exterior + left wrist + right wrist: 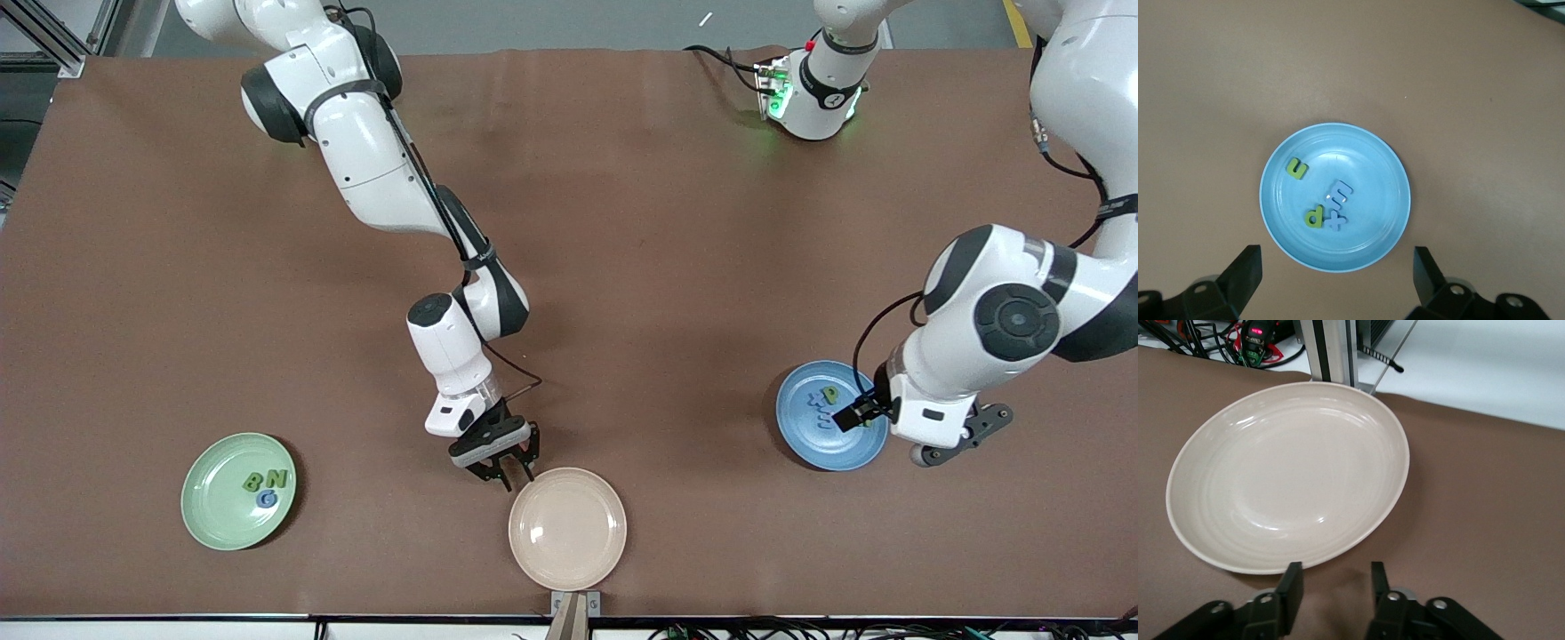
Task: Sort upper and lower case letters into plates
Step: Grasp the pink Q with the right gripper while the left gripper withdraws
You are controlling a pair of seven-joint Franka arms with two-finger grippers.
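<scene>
**Big letters in one plate, small letters in the other**

We have two plates for sorting. The green plate [237,491] sits toward the right arm's end of the table. In it lie the big letters: a green B [252,483], a green N [277,478] and a blue G [266,499]. They lie close together, so the big ones are kept in one place.

The blue plate [1335,197] sits toward the left arm's end. It holds the small letters: a green n [1297,169], a blue m [1340,192], a green p [1314,215] and a blue x [1335,221]. The p and x touch. We think small letters go here so they do not mix with the big ones.

Our left gripper [1335,273] hangs over the blue plate. Its fingers are wide apart and hold nothing. We guess it is up there because it let a letter go, or is looking in.

Our right gripper [1331,590] is low by the rim of the cream plate [1391,433], which lies between the two sorting plates, close to the front camera. Its fingers are a little apart, with nothing between them. The cream plate has nothing in it.

We cannot see a red letter anywhere. So the sorting looks nearly done or all done.
</scene>
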